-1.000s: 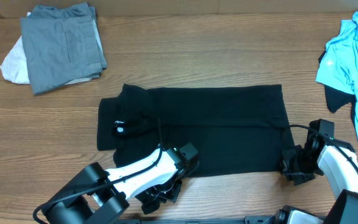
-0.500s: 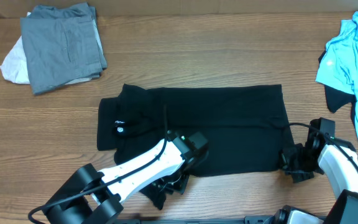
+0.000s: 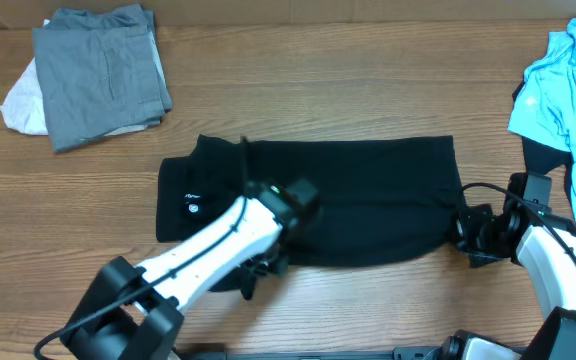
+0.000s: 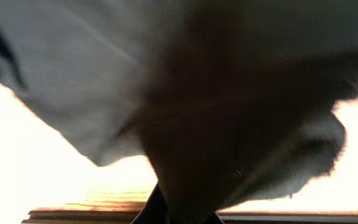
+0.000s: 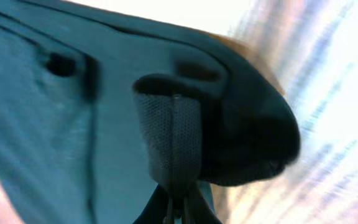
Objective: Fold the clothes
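Observation:
The clothes' main piece, a black shirt [image 3: 368, 190], lies spread across the middle of the table, with a small white label mark [image 3: 192, 208] near its left end. My left gripper [image 3: 261, 266] is shut on the shirt's near hem and holds it raised. In the left wrist view the dark fabric [image 4: 229, 93] hangs blurred from the jaws and fills the frame. At the shirt's near right corner my right gripper [image 3: 465, 235] is shut. The right wrist view shows a bunched fold of the shirt [image 5: 173, 137] pinched between its fingers.
A folded grey garment [image 3: 103, 75] lies over a white one [image 3: 23, 100] at the far left corner. A light blue garment [image 3: 568, 80] is heaped at the right edge, with dark cloth [image 3: 540, 160] under it. Wooden table [image 3: 318, 70] shows around the shirt.
Both grippers have moved away from the near table edge, carrying the shirt's near hem up and over. The right gripper has closed on the corner. The left arm swung inward over the shirt.

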Robot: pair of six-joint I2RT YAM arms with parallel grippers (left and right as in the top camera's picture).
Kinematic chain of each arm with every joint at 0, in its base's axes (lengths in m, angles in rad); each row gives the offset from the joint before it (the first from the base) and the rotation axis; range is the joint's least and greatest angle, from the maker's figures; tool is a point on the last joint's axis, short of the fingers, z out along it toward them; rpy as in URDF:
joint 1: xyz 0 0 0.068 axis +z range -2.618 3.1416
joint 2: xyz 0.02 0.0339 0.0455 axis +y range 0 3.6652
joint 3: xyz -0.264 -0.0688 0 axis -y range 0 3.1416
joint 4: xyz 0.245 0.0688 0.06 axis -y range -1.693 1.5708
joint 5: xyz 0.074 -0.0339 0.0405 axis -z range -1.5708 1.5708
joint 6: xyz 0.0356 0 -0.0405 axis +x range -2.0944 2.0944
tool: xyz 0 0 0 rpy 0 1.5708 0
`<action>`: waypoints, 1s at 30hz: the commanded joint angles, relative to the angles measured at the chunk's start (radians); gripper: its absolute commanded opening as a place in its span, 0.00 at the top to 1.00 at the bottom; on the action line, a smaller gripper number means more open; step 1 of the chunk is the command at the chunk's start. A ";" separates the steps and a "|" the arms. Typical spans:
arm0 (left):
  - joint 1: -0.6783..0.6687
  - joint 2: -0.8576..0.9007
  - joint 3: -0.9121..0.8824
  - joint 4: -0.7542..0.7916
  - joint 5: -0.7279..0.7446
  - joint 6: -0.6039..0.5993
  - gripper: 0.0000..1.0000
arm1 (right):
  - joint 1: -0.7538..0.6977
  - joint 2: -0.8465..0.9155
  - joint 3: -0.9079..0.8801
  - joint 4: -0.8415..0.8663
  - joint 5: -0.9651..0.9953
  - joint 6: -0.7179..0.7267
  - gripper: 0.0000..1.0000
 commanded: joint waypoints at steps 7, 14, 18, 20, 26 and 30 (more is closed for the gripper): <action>0.200 0.006 0.018 0.142 0.014 0.118 0.96 | -0.002 -0.004 0.023 0.124 -0.035 0.058 0.96; 0.244 0.006 0.026 0.249 0.020 0.118 0.96 | -0.001 -0.004 0.023 0.181 -0.039 0.082 0.96; 0.265 0.006 0.064 0.286 0.019 0.119 0.96 | 0.014 -0.004 0.023 0.234 -0.045 0.084 0.96; 0.278 0.007 0.095 0.285 0.016 0.131 0.96 | 0.034 -0.004 0.023 0.266 -0.045 0.089 0.96; 0.311 0.007 0.132 0.289 -0.040 0.137 0.96 | 0.098 -0.004 0.023 0.369 -0.045 0.140 0.96; 0.335 0.007 0.132 0.286 -0.081 0.137 0.96 | 0.114 0.021 0.023 0.424 -0.041 0.159 0.96</action>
